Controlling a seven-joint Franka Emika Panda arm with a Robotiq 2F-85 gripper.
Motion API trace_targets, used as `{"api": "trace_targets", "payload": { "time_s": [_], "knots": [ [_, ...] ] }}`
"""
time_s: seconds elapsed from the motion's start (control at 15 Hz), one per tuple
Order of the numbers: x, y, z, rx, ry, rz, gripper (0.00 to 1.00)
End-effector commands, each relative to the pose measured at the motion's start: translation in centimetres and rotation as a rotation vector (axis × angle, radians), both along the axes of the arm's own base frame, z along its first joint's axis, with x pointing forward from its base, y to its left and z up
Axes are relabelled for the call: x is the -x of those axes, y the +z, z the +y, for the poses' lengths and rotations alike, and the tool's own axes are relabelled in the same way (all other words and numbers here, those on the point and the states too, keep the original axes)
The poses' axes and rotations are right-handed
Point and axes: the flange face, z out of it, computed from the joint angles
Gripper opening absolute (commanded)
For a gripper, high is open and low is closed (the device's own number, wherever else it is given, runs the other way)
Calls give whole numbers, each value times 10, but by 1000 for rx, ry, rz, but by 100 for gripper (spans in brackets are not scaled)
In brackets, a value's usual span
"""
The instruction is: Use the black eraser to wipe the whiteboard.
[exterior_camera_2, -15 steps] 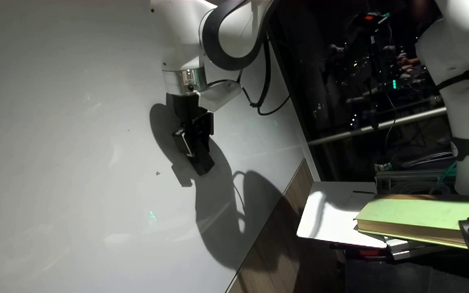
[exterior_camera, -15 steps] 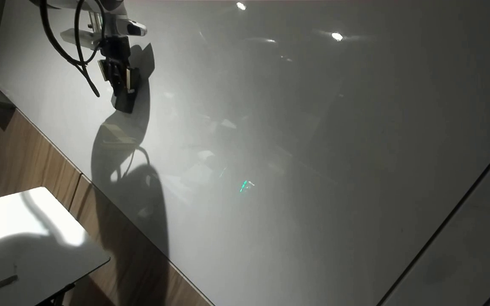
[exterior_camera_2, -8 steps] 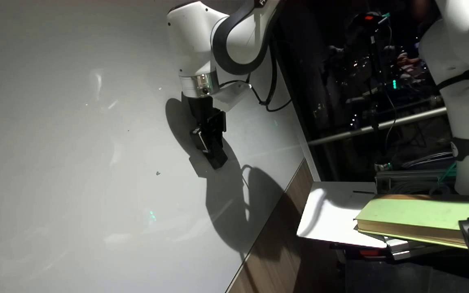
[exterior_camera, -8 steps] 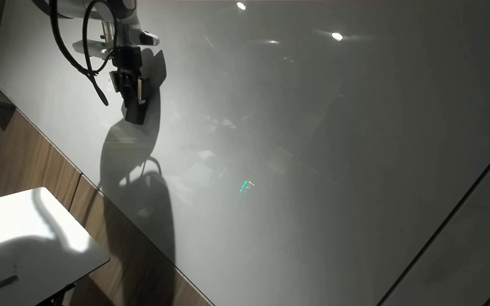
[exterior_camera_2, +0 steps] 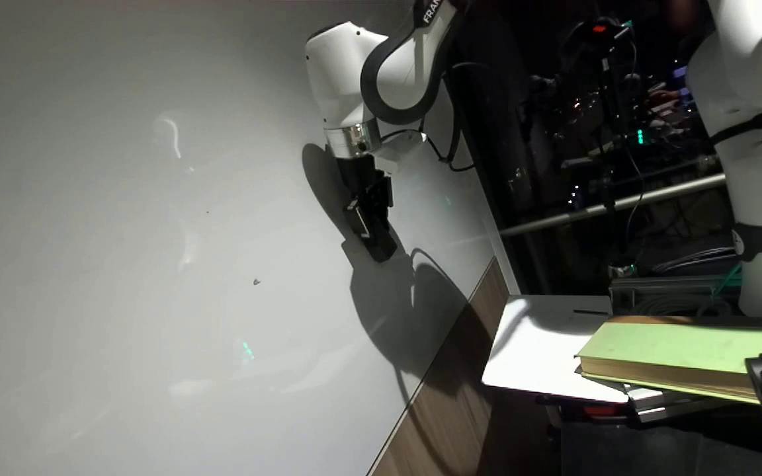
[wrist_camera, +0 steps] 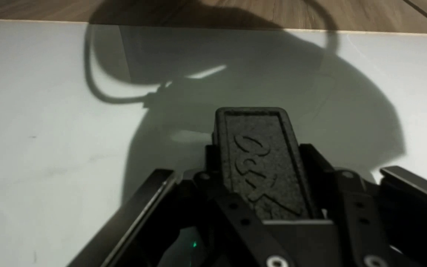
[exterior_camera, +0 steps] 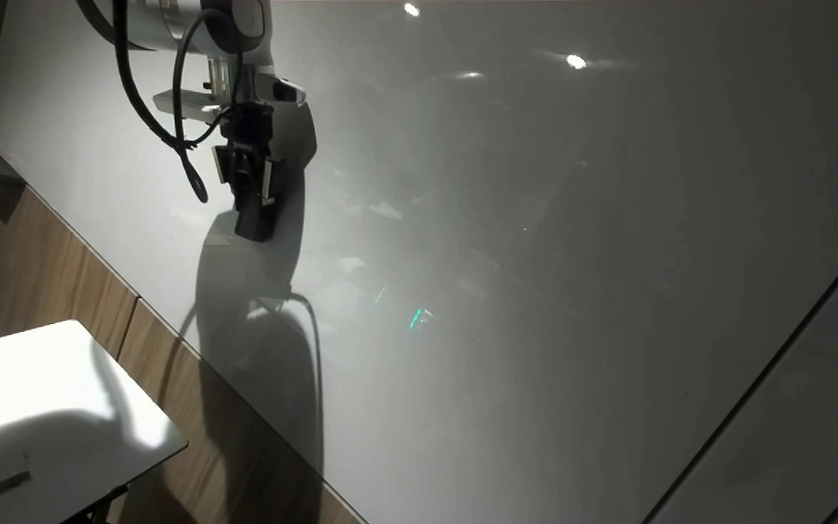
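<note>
ok so the grabbing part is looking sorted. The gripper (wrist_camera: 258, 157) is pinching the black eraser (wrist_camera: 263, 163), jaws hugging both long sides, with the lettered face pointing back at the wrist view and the far end poking out in front. The underside is hiding from me, but I'm assuming that's the wiping side.

Place-wise, in an exterior view the eraser is hanging over the whiteboard (exterior_camera: 535, 378), up and to the right of the topmost corner of the tabletop (exterior_camera: 26, 371) and well apart from it, wood panel (exterior_camera: 70, 251) running between. Touching or just hovering? I'm honestly not able to tell, the shadow is muddying it.

As for actual wiping, I can't tell whether any is happening right now. I'm not spotting any big scribble, so how much needs cleaning is anyone's guess, and that pale streak (exterior_camera_2: 174, 137) could be just glare. What's looking left to do: a dark speck (exterior_camera_2: 256, 281) is sitting far to the left of the tabletop's upper left corner in an exterior view, nearly level with it, and a faint grey smudge (wrist_camera: 54, 171) is showing beside the gripper in the wrist view. The eraser isn't covering either one, so I'm reckoning both are needing a pass.
</note>
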Motion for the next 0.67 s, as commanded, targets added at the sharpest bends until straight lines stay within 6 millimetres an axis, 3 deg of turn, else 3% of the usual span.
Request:
{"api": "trace_targets", "payload": {
  "time_s": [0.0, 0.33, 0.6],
  "knots": [
    [17, -8, -26, -22, -3, 43, 31],
    [69, -45, -16, 1, 29, 129, 31],
    [101, -91, -18, 34, 37, 225, 31]
  ]
}}
